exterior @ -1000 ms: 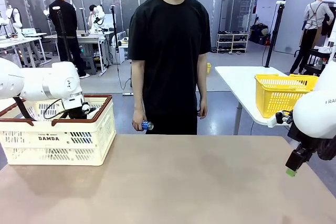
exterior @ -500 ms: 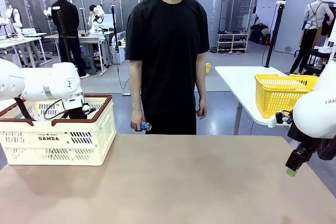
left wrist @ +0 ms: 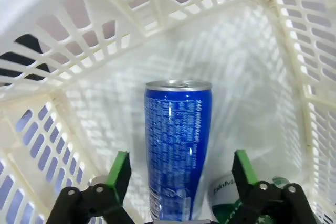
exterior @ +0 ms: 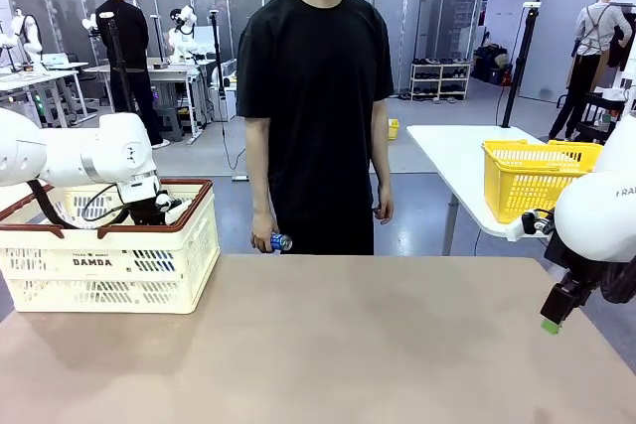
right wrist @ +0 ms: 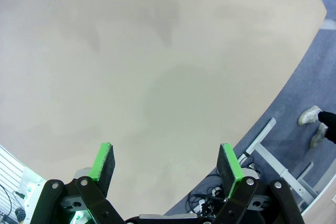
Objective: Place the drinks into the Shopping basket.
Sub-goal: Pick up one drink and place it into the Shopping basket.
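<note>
Barely shifted over the last second: left jaws (left wrist: 178,174) spread wide inside basket (exterior: 199,235), astride but clear of a standing blue can (left wrist: 177,148), so apparently delivered; right jaws (right wrist: 165,163) open, empty above worktop (exterior: 348,345); another can (exterior: 279,241) in person's hand (exterior: 264,232).

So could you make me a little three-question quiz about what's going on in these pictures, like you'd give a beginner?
1. True or false: the left gripper is clamped tight on the blue can inside the white basket.
2. Which one is holding a can over at the far side of the table? A) the right gripper B) the person's hand C) nobody
3. Fill in: the right gripper hangs open over the bare ____.

Key:
1. False. Its fingers stand wide apart on either side of the can, not touching it.
2. B. The hand holds a small blue can at the person's side.
3. Table.
</note>
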You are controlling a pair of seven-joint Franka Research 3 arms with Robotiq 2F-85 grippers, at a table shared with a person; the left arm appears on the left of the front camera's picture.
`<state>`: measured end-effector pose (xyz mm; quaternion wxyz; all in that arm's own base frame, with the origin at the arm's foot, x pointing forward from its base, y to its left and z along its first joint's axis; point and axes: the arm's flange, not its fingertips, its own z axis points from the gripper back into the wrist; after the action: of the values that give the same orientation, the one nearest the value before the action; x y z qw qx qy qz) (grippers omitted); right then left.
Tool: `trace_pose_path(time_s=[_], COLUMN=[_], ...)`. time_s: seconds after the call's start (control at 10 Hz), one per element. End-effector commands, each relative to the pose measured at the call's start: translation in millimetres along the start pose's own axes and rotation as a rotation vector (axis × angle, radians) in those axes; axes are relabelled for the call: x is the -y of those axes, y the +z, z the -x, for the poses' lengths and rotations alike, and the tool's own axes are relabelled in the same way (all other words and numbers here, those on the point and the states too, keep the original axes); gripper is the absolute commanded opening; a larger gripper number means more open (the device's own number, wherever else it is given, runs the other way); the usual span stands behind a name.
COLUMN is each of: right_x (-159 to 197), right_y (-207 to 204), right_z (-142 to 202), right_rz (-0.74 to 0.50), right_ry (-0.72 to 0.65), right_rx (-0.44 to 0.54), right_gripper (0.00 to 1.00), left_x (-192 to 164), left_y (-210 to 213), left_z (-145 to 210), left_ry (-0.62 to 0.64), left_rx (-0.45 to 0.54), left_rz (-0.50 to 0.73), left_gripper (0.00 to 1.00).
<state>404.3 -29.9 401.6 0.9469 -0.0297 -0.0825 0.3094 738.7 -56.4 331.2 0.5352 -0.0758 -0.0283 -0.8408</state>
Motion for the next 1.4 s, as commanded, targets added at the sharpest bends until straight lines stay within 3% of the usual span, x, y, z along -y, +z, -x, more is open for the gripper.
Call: trace_pose_path(time_s=[0.0, 0.6, 0.9, 1.0, 1.3], right_x=[1, 1, 1, 1, 1], right_y=[1, 1, 1, 1, 1], right_z=[0, 0, 0, 0, 0], right_rz=[0.002, 0.002, 0.002, 0.002, 0.002], right_ry=[-0.003, -0.003, -0.003, -0.003, -0.003], right_rx=[-0.001, -0.001, -0.001, -0.001, -0.001], right_gripper=[0.98, 0.98, 0.98, 0.98, 0.98], left_x=[4, 21, 31, 16, 16], left_y=[17, 90, 104, 107, 107], left_z=[-1, -21, -19, -19, -19], left_ry=[0.030, 0.034, 0.049, 0.033, 0.033], left_rx=[0.024, 0.002, -0.033, -0.046, -0.046], left_rz=[-0.009, -0.088, -0.086, -0.099, -0.099], left_gripper=[1.00, 1.00, 1.00, 1.00, 1.00])
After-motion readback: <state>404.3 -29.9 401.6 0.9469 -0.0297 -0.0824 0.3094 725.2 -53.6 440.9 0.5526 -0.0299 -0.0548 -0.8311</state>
